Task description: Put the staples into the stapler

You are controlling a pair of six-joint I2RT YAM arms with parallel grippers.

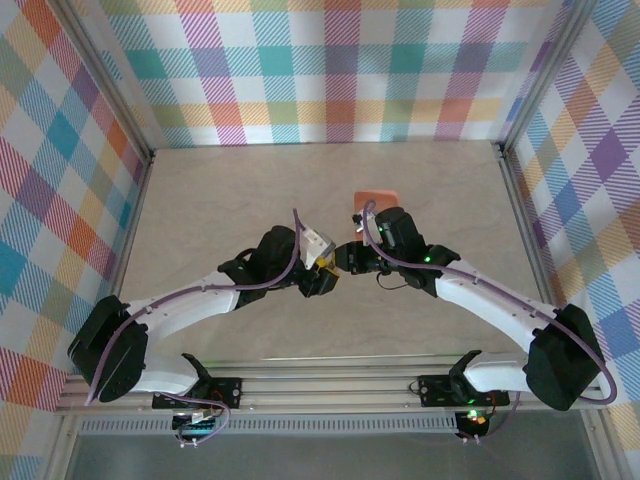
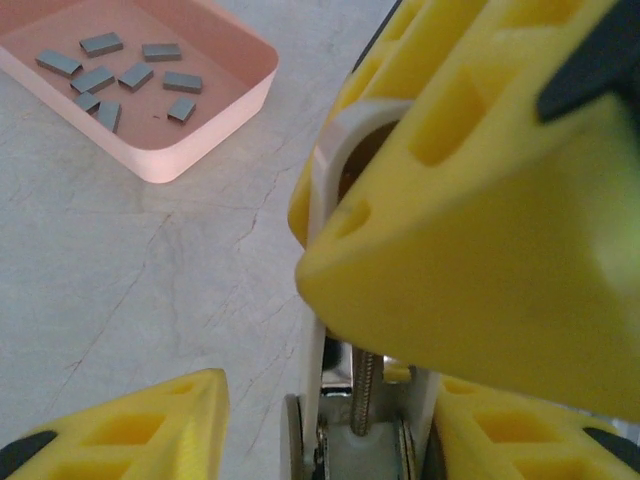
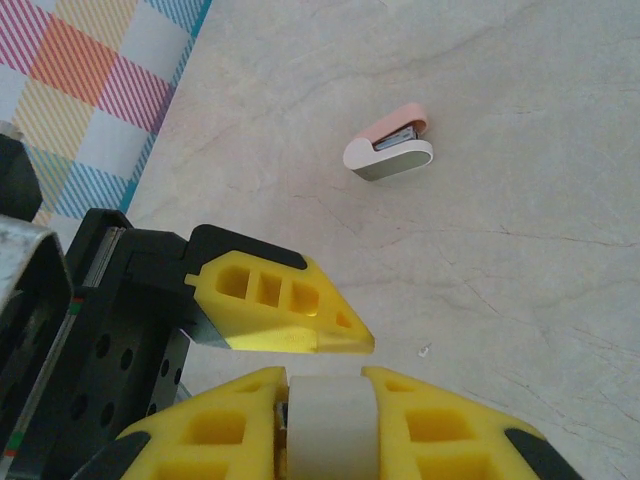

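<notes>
My right gripper's [image 3: 322, 405] yellow fingers [image 3: 230, 425] were clamped narrow on the finger-sized grey metal stapler with the pale whitish top [image 2: 330, 165], which hung above the pale marbled table [image 2: 120, 300]. My left gripper [image 2: 325, 445] stood half wide, its fingers [image 2: 140, 420] either side of the stapler's metal underside, with a clear gap on one side, so it held nothing.

I judged the stapler light and stiff, its smooth cap slippery, and the sprung rail (a coil showed inside) apt to snap back. I thought it best pinched on the flat sides near the hinge, leaving the channel free.

At ten o'clock in the left wrist view sat the shallow salmon-orange plastic tray [image 2: 262, 95] holding the short grey metal staple strips [image 2: 120, 76]. They lay flat and scattered, and I took them for featherlight and brittle, best taken across the long edges. At one o'clock in the right wrist view lay the white-and-pink mini stapler [image 3: 390, 152].
</notes>
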